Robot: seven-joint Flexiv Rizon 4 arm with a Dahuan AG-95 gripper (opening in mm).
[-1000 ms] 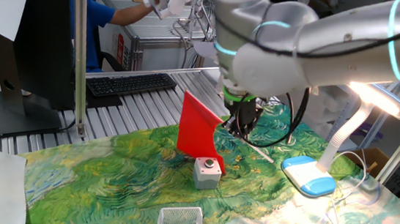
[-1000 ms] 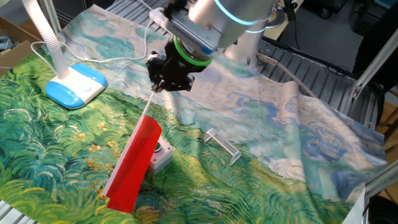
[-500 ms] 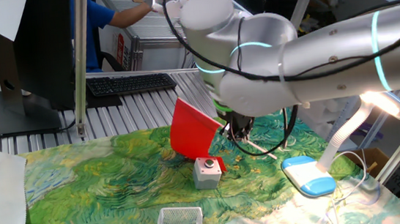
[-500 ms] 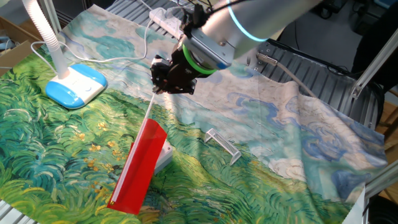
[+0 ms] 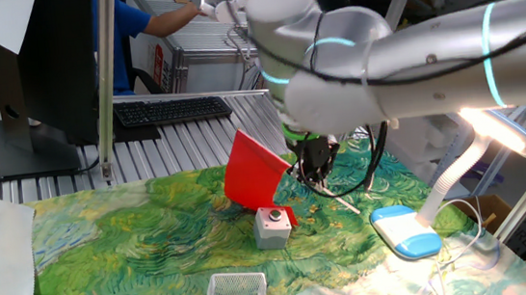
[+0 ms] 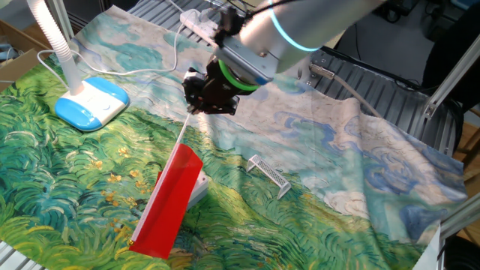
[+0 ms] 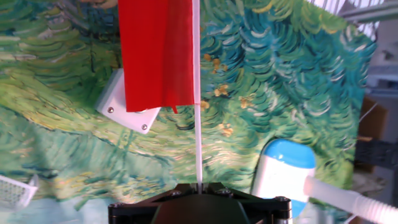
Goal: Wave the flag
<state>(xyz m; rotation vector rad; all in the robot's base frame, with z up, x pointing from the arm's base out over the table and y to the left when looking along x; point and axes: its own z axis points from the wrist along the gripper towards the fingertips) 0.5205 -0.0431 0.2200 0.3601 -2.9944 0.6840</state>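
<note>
The flag [image 6: 171, 201] is a small bright red cloth pennant on a thin pale stick, the cloth hanging smooth and flat along the stick's far end. In the hand view the stick [image 7: 198, 124] runs straight up the middle of the frame, red cloth [image 7: 157, 53] filling the upper left beside it. The black two-finger gripper [image 6: 196, 105] sits in the upper centre of the other fixed view, its jaws pressed together on the bare end of the stick, pinching it. From there the flag slants down toward the lower left of that frame, held in the air above the green and blue painted cloth [image 6: 60, 180] covering the worktop. The red pennant hangs over a small grey box [image 5: 273, 226], partly hiding it.
</note>
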